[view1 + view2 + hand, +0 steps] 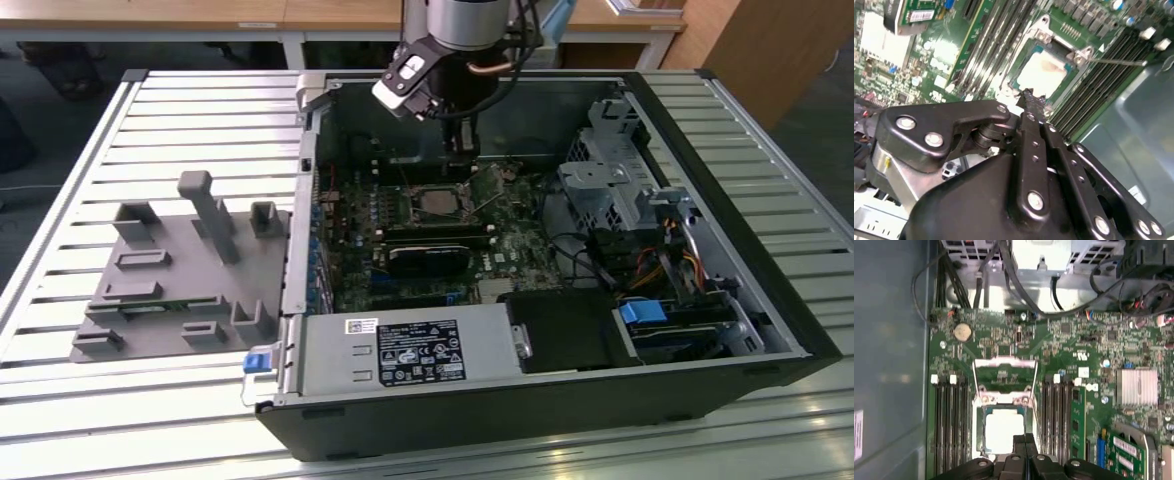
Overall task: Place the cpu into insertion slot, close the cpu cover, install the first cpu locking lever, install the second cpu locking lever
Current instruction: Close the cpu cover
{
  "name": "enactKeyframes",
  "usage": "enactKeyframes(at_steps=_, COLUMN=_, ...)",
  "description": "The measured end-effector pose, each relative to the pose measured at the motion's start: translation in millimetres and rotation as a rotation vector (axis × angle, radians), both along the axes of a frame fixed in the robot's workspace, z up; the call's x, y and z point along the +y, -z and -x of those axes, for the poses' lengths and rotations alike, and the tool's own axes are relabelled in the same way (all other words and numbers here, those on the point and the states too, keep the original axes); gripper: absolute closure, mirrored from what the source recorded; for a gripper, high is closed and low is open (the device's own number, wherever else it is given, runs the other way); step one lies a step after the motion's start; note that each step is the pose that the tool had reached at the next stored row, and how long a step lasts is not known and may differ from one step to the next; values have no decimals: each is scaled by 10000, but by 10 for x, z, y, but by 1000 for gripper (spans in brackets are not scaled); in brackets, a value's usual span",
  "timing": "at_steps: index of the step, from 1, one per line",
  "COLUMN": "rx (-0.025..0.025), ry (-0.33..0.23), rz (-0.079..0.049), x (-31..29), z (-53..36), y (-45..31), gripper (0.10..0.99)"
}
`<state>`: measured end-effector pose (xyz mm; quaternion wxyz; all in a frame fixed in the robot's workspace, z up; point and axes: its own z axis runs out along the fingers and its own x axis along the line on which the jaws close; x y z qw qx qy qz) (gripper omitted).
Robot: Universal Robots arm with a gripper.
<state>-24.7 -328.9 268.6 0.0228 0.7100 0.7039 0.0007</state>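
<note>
Cpu point(1001, 430), dull silver square chip, lies socketed beneath the black gripper point(1025, 439), whose fingers we see pressed together at its edge; beyond, the silvery-framed cpu cover point(1005, 374) seems raised.

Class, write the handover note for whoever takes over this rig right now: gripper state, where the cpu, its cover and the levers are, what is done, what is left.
Gripper: shut, nothing visibly held, tip at the edge of the socket in both wrist views.
Cpu: lying in the socket.
Cpu cover: looks swung up off the socket, not closed.
Levers: one thin lever sticks out free over the memory slots; neither looks latched.
Done: cpu placed.
Left: close the cover, install both levers.
</note>
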Motion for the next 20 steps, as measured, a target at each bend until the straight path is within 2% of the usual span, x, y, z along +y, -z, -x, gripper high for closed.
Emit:
enactKeyframes(at_steps=3, rx=0, ry=-1, rz=-2, x=0, z=-82, y=3, gripper=965)
enactKeyframes(at_steps=7, rx=1, ry=-10, rz=-1, x=2, z=-127, y=8, gripper=965)
enactKeyframes(at_steps=13, rx=-22, ry=-53, rz=-231, x=10, z=-139, y=14, gripper=965)
enactKeyframes(at_steps=20, rx=-22, ry=-54, rz=-233, x=67, z=-342, y=40, gripper=965)
